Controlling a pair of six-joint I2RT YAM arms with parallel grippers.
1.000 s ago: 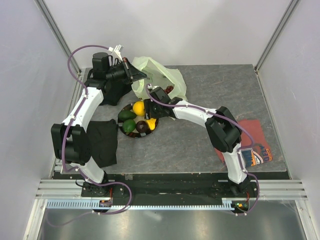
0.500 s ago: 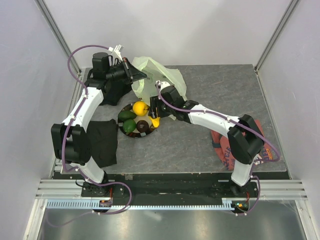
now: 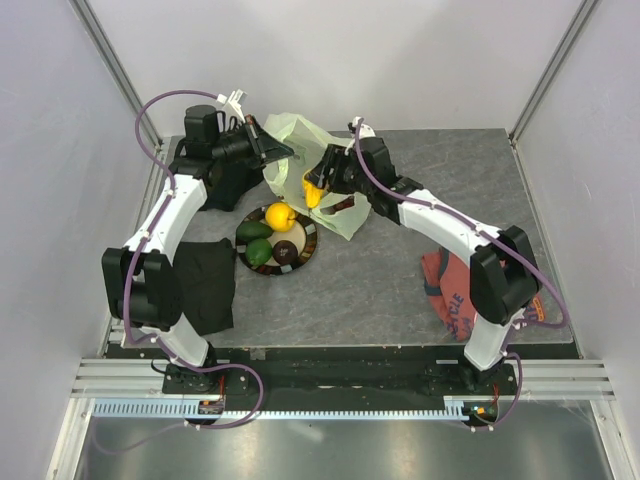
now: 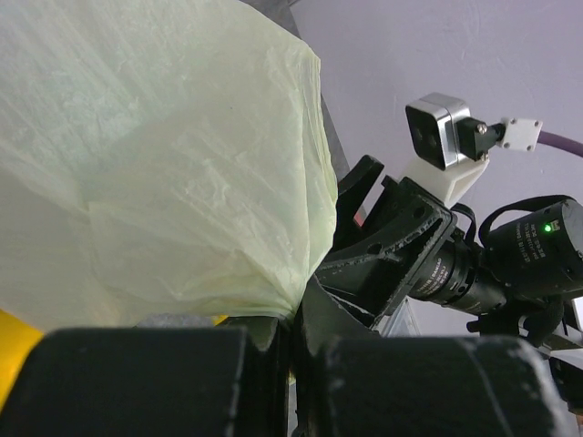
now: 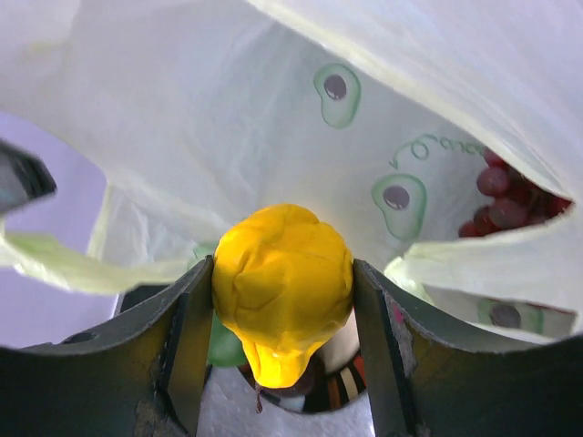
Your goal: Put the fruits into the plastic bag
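Note:
The pale green plastic bag (image 3: 300,135) lies at the back of the table. My left gripper (image 3: 272,150) is shut on its edge and holds it up; in the left wrist view the bag (image 4: 164,164) bunches between the shut jaws (image 4: 296,319). My right gripper (image 3: 316,188) is shut on a yellow bell pepper (image 5: 282,282) at the bag's mouth (image 5: 228,109). Dark purple grapes (image 5: 510,196) lie inside the bag. On the dark plate (image 3: 308,240) sit a lemon (image 3: 280,215), two green fruits (image 3: 258,242) and a dark brown one (image 3: 287,250).
Black cloths lie at the left (image 3: 205,285) and back left (image 3: 215,190). A red printed shirt (image 3: 450,290) lies crumpled at the right beside the right arm. The enclosure's white walls and metal posts stand close round the table.
My right gripper has lifted a bell pepper off the plate and carried it back and up to the bag's mouth. The right arm swung away and the red shirt did not move. The left arm has not moved.

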